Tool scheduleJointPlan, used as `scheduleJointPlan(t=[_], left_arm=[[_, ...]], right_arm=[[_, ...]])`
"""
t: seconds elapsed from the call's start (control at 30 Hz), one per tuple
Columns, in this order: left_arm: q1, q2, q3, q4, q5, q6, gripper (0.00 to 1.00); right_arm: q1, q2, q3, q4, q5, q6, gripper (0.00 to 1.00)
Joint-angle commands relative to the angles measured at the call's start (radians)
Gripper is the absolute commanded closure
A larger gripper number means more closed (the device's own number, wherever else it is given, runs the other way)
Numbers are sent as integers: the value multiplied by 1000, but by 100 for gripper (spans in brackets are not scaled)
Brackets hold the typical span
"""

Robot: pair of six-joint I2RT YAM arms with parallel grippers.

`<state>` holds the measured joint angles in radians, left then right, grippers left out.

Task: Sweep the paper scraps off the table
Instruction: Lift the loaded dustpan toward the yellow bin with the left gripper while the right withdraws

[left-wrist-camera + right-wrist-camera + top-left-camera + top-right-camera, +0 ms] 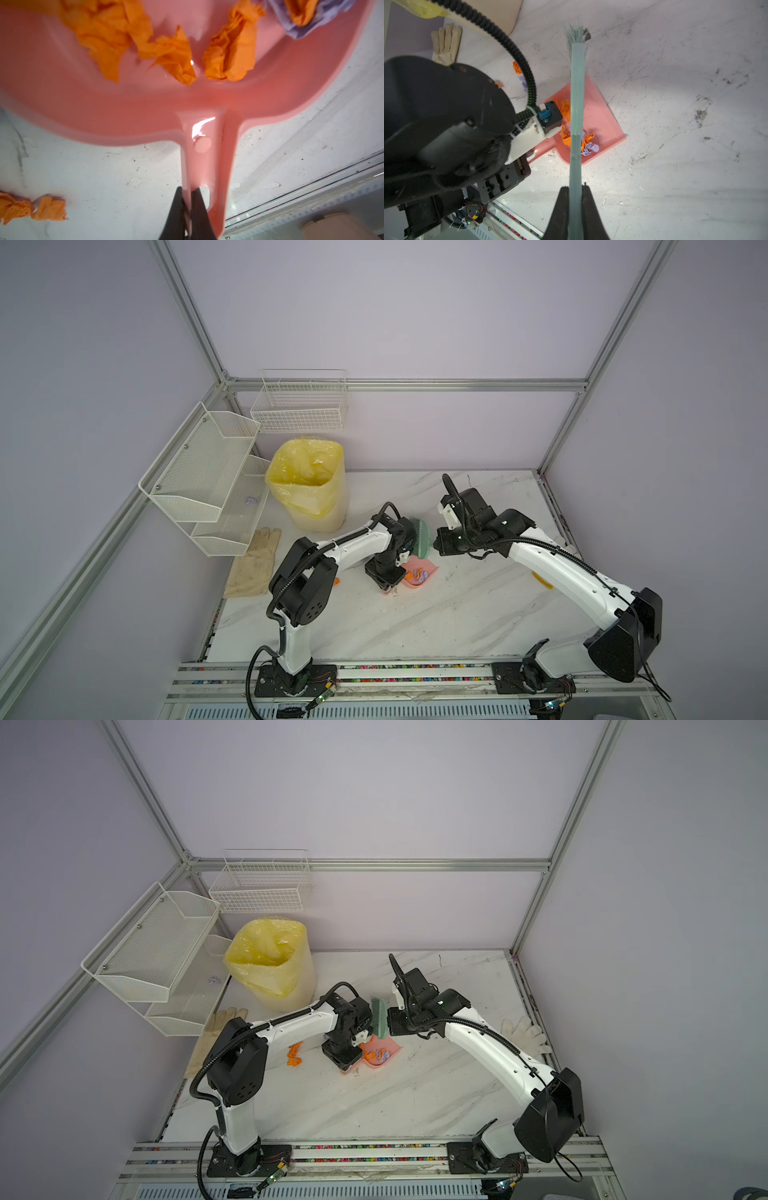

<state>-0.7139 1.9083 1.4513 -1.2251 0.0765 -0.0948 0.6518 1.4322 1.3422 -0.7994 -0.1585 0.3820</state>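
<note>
Left wrist view shows the left end effector [188, 199] closed narrow on the handle [205, 162] of the pink dustpan [124, 108], which rests on the desk [93, 176]. Several paper scraps [230, 52], orange with one lilac, sit inside the pan just ahead of this end effector. Loose scraps [49, 209] lie on the desk beside the handle, behind the pan's rear wall and about level with the fingertips. Right wrist view shows the right end effector [575, 199] clamped on the green brush [576, 93], whose back runs out over the pan, with the bristle end beyond the pan's mouth; whether the bristles touch the desk cannot be told. The step in hand appears to be gathering the remainder. The pan's mouth faces away from the loose scraps, so one of two adjustments is probably needed. Either turn the pan until its lip faces them, or carry the brush round to their far side. Keep the lip flat on the desk and the pan level, so that the collected wads stay in. Use short, low strokes toward the left end effector. Both arms work close together, so route the brush clear of the left wrist.
</note>
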Motion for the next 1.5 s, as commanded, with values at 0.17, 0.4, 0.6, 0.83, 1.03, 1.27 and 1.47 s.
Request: scheduleJointPlan(t=[0.17,0.4,0.6,0.83,1.03,1.27,1.47], left_arm=[[7,-71,19,32,-3,-37,100],[27,-86,115,32,51,-23,100],[59,-100,178,24,86,-19,100],[97,-118,210,28,75,-25,100],[148,-126,283,48,78,-39,100],[182,-79,452,-42,59,-8,100],[205,-36,629,-139,22,19,100]], right_arm=[[-73,-47,6,-13,93,12,100],[-117,-85,21,-9,113,31,100],[-197,-114,28,2,136,27,100],[-238,-113,33,28,137,28,100],[-245,-96,8,52,119,38,100],[-246,-87,-44,91,91,45,100],[-245,-84,-77,123,63,55,100]])
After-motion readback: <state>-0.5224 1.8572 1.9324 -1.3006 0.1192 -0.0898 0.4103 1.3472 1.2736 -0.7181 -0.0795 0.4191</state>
